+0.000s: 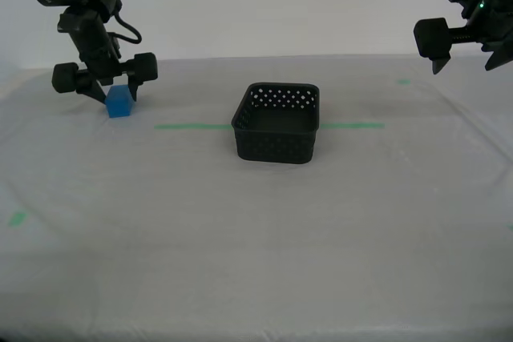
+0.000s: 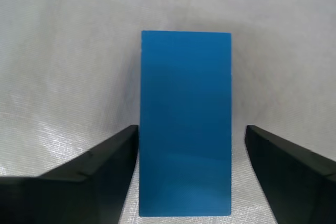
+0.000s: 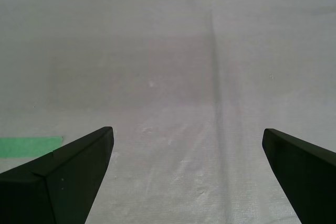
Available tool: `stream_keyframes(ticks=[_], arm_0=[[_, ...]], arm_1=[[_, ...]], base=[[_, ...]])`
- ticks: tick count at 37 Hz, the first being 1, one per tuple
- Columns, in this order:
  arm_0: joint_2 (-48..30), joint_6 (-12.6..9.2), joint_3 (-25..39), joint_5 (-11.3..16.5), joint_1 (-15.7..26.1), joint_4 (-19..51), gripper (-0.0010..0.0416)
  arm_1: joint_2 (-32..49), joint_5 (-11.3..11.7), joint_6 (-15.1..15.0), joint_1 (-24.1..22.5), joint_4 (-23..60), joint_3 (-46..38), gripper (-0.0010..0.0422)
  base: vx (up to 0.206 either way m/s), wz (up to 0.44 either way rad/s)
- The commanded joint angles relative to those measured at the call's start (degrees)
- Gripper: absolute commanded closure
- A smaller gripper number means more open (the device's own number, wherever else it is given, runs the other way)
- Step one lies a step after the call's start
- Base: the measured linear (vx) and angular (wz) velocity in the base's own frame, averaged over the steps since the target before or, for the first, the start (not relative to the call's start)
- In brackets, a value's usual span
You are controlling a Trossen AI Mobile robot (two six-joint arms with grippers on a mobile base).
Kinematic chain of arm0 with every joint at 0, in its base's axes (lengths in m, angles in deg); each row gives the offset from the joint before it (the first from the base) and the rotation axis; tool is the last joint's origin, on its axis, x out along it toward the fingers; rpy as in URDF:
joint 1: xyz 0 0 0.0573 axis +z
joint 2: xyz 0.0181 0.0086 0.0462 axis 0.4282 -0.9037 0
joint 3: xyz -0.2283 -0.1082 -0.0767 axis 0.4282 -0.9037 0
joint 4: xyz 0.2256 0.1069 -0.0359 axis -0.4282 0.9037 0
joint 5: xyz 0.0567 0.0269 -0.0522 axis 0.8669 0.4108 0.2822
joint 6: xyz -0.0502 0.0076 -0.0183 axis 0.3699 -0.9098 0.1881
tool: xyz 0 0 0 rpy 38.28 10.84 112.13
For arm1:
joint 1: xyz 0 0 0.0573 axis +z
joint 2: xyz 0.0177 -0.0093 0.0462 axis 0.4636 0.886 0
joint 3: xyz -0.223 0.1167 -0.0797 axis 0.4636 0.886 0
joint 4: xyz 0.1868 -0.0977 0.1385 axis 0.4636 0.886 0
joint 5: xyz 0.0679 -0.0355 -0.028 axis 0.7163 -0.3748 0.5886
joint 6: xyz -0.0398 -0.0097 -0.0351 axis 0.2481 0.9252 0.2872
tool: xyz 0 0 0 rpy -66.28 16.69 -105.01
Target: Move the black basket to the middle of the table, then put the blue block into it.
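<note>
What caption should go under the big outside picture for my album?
My second gripper straddles the blue block; the black basket waits mid-table.

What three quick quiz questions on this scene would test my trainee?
1. True or false: the block already lies inside the basket.
2. Which pincer has the block between its open jaws? A) first pincer B) second pincer
3. Fill in: the basket stands on the green ___ line across the table.

Key: 1 false, the block sits on the cloth toward the exterior view's left; 2 B; 3 tape.
</note>
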Motion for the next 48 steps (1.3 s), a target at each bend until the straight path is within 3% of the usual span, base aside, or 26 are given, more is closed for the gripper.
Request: stream_keyframes(ticks=[1,19,32,48], arm_0=[[0.04,0.09,0.07,0.09,0.07,-0.07,0.0007],[0.04,0.09,0.07,0.09,0.07,-0.07,0.0007],[0.04,0.09,0.07,0.09,0.07,-0.07,0.0007],[0.04,0.09,0.07,0.09,0.07,-0.07,0.0007]], arm_1=[[-0.04,1.29,-0.09,0.00,0.15,-0.04,0.0197],[-0.11,1.36,0.17,0.00,0.42,-0.04,0.0418],[-1.77,1.40,0.13,-0.11,2.64,-0.04,0.0414],[-9.25,1.44,0.11,-0.61,10.56,-0.04,0.0413]], base=[[0.000,0.000],[0.000,0.000],[0.000,0.000],[0.000,0.000]])
